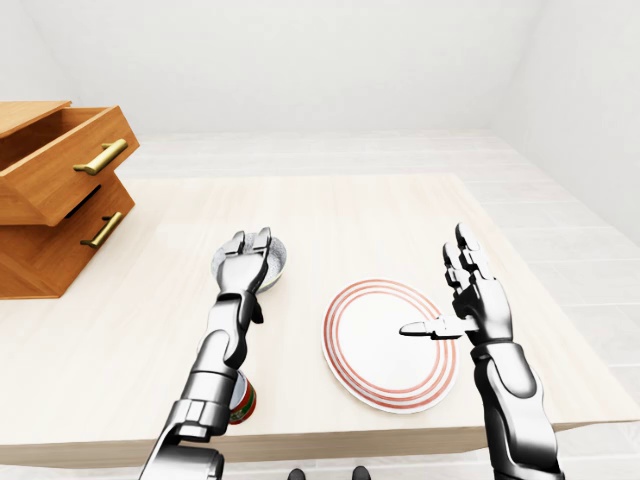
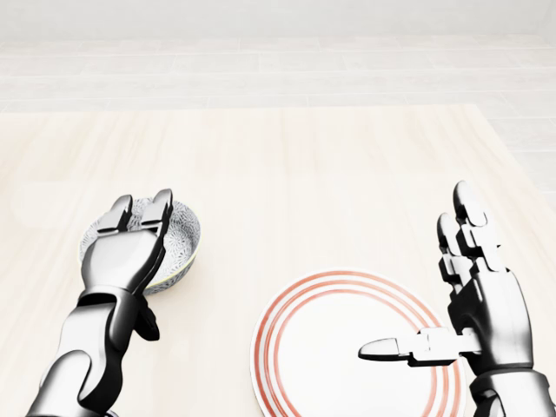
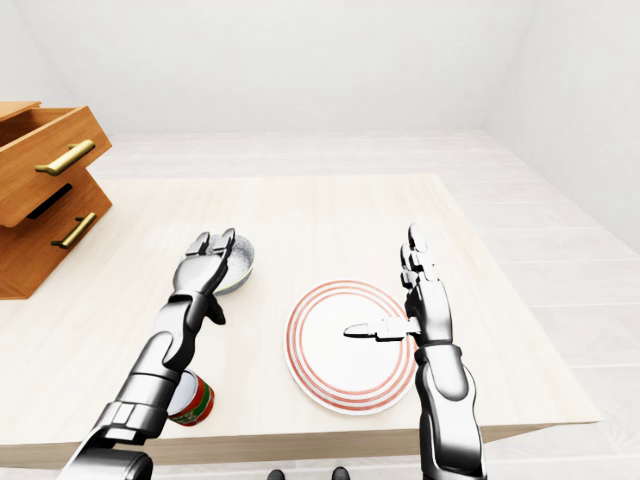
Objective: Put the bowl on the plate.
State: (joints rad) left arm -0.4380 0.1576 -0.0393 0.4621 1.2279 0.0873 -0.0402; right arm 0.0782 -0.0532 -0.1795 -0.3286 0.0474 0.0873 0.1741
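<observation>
A small patterned bowl (image 2: 180, 241) stands upright on the light wooden table (image 2: 304, 174), at the left of the head view. My left hand (image 2: 137, 228) lies over the bowl's left half and hides it. The fingers (image 2: 159, 207) stretch straight across the rim, the thumb sits lower beside the bowl, and the hand is open. A white plate with red rings (image 2: 326, 356) lies flat at the bottom centre-right. My right hand (image 2: 434, 295) is open beside the plate, fingers up and thumb pointing left over the plate's right part.
A wooden drawer unit (image 1: 60, 190) stands at the table's left with its top drawer pulled out. A red and green can (image 1: 241, 401) stands near the table's bottom edge, under my left forearm. The table's right edge runs just past my right hand.
</observation>
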